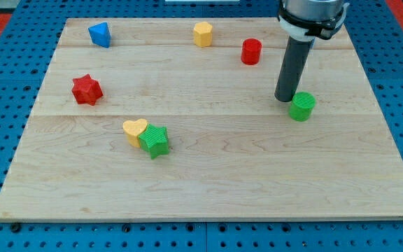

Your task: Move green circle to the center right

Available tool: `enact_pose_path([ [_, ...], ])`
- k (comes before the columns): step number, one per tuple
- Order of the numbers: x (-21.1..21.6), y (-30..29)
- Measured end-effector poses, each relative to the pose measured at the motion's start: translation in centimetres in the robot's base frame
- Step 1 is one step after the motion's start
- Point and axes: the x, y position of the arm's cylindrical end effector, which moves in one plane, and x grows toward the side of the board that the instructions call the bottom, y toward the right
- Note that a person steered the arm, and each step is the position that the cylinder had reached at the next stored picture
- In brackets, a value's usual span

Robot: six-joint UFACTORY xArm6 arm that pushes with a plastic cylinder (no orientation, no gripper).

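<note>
**A:** Where is the green circle (302, 106)?

**B:** It sits right of centre in the frame, on the wooden board (208, 189), roughly level with the board's middle and a little short of its right edge.

**A:** And my tip (286, 99)?

**B:** It stands just beside the circle, at its upper left, touching it or nearly so. There is no pincer on this arm, only a dark rod, so nothing opens, closes or grips.

**A:** How should the push go?

**B:** In my judgement the circle is close to its goal. A short, slow nudge toward the frame's right would do. From the upper left, a push would also drive the circle downward, so first set the tip squarely on its left side. A round block rolls off line easily, so keep the push through its middle and stop early.

**A:** Anything in the way?

**B:** No. A red cylinder (251, 52) lies above, a yellow block (202, 33) and blue block (99, 34) along the top, a red star (87, 90) at left, and a yellow heart (134, 131) touching a green star (155, 141) lower left. All are well apart from the circle.
</note>
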Motion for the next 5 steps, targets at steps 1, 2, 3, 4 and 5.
enact_pose_path([
  [1, 1.8, -1.1],
  [2, 1.9, -0.9],
  [3, 2.0, 1.3],
  [4, 2.6, 1.1],
  [5, 8.1, -1.3],
])
